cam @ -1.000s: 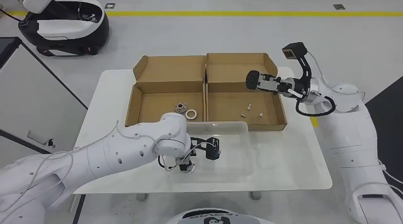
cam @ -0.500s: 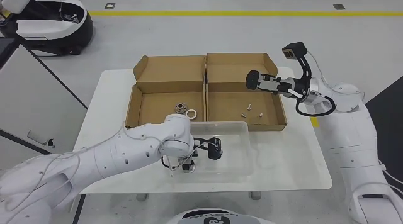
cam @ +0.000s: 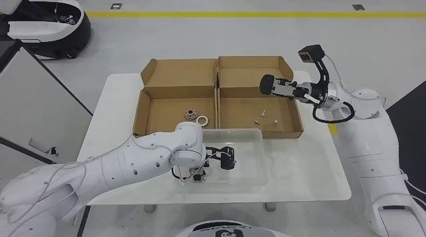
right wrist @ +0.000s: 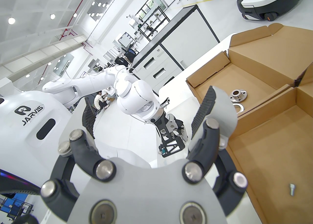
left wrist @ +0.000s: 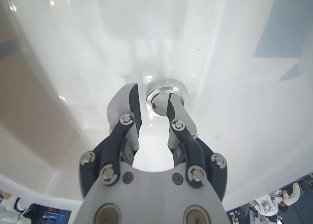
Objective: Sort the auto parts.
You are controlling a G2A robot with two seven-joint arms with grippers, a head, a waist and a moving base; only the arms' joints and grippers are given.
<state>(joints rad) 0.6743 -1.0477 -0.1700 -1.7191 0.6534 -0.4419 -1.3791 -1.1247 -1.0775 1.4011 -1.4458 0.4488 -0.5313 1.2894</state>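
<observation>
Sorting stands at a pick. The left tool point(left wrist: 152, 105) hangs low inside the clear bin point(cam: 249, 170) at the near middle of the surface point(cam: 116, 110), its jaws apart and gripping nothing. One pad point(left wrist: 168, 106) seems to dip into the bore of a metal ring point(left wrist: 174, 90) lying on the bin floor, while the other pad stands just outside the rim. I judge that this straddle is meant to pinch the ring's wall rather than span its full width.

The ring is a short, polished silver collar with a rounded outer edge. It lies flat with its bore facing up, and a small hole shows in its inner wall.

Beyond the bin, the left box point(cam: 156, 114) holds a flanged piece point(cam: 191, 112) and a white ring point(cam: 203, 121), so the collar probably belongs there. The right box point(cam: 286, 114) holds three small bolts point(cam: 264, 112).

The right tool point(cam: 266, 84) is above that box's far side with its jaws spread wide and empty, probably kept clear of the left arm's work.
</observation>
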